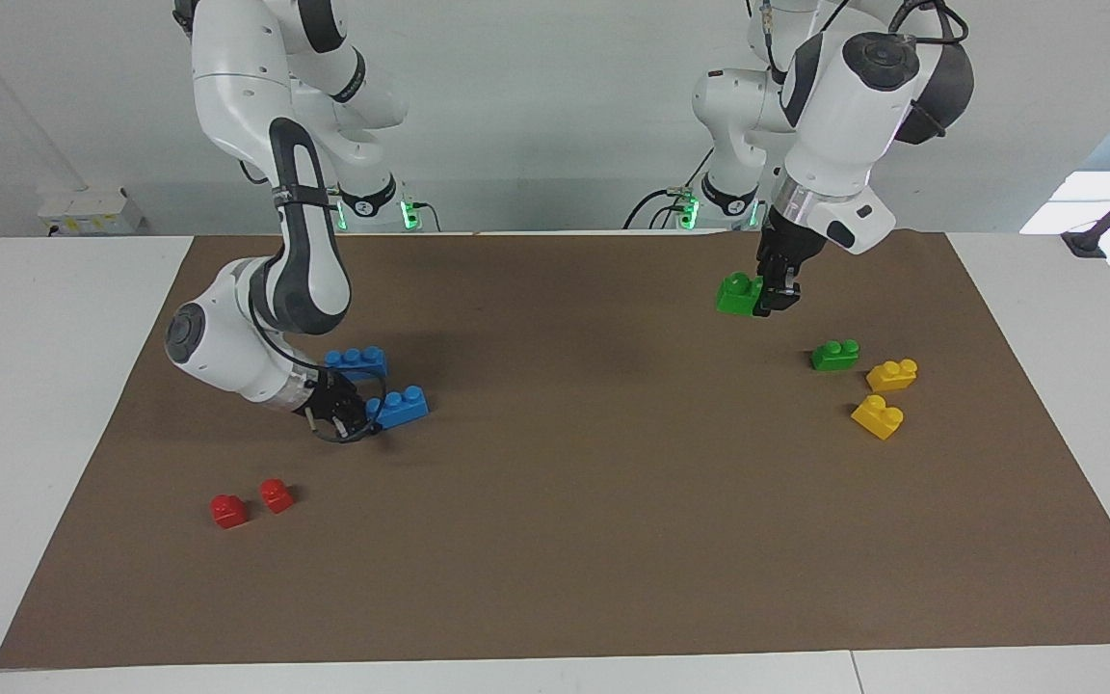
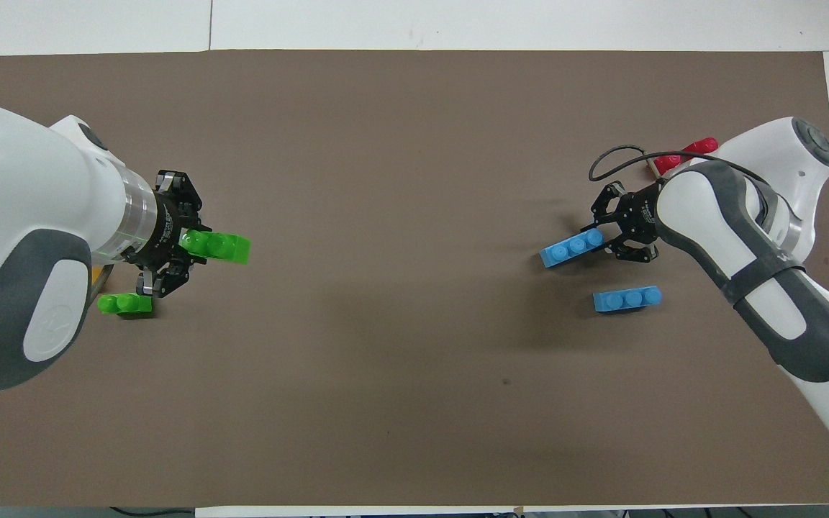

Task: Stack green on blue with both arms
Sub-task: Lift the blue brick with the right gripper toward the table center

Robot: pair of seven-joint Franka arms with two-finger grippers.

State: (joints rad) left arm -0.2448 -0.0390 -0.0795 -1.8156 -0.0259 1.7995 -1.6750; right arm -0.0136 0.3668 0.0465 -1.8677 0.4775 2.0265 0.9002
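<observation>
The glossy white left arm's black gripper (image 1: 769,296) is raised, clamped shut; the right arm's black gripper (image 1: 362,416) is held low, closed.

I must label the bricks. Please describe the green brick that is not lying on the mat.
Find the left arm's end of the brown mat. The left gripper hangs over it, shut on the green brick. Its twin lies on the mat beside two yellow bricks.

Bright, even overhead light is casting soft, blurred shadows across the matte brown desk mat (image 1: 613,540); focus is holding sharp.
</observation>
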